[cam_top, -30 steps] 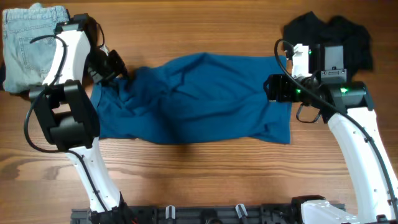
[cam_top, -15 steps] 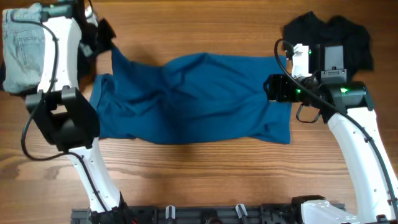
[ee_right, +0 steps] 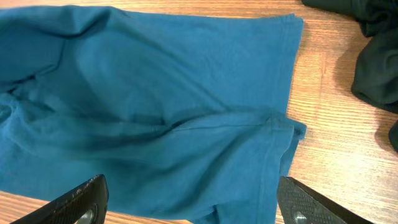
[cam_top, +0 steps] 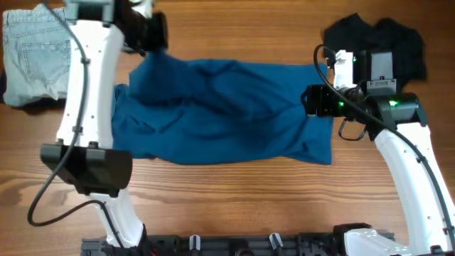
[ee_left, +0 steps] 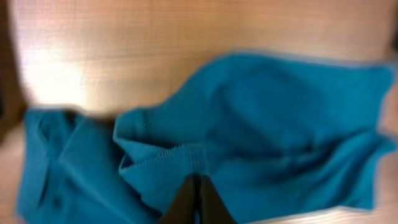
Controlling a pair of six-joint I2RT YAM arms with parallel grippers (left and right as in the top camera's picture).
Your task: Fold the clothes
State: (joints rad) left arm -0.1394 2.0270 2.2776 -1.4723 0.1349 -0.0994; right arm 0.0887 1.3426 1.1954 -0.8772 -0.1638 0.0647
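Note:
The clothes are one deep-blue garment (cam_top: 234, 114) spread across the middle of the wooden table. My left gripper (cam_top: 151, 37) is at the back left, shut on a ribbed edge of the garment (ee_left: 180, 158) and holding that corner up, so the cloth hangs in folds below it. In the left wrist view the two dark fingers (ee_left: 189, 199) press together with the hem pinched at their tips. My right gripper (cam_top: 308, 100) hovers over the garment's right edge (ee_right: 280, 124). Its fingers (ee_right: 78, 198) stand wide apart with nothing between them.
Folded pale denim jeans (cam_top: 32, 53) lie at the back left, close to the left arm. A crumpled black garment (cam_top: 387, 35) lies at the back right behind the right arm and shows in the right wrist view as black cloth (ee_right: 373, 68). Bare wood (cam_top: 234, 192) runs along the front.
My left gripper closed on the garment's left edge, then rose and swung right toward the back, pulling that corner over the cloth. The right arm has not moved.

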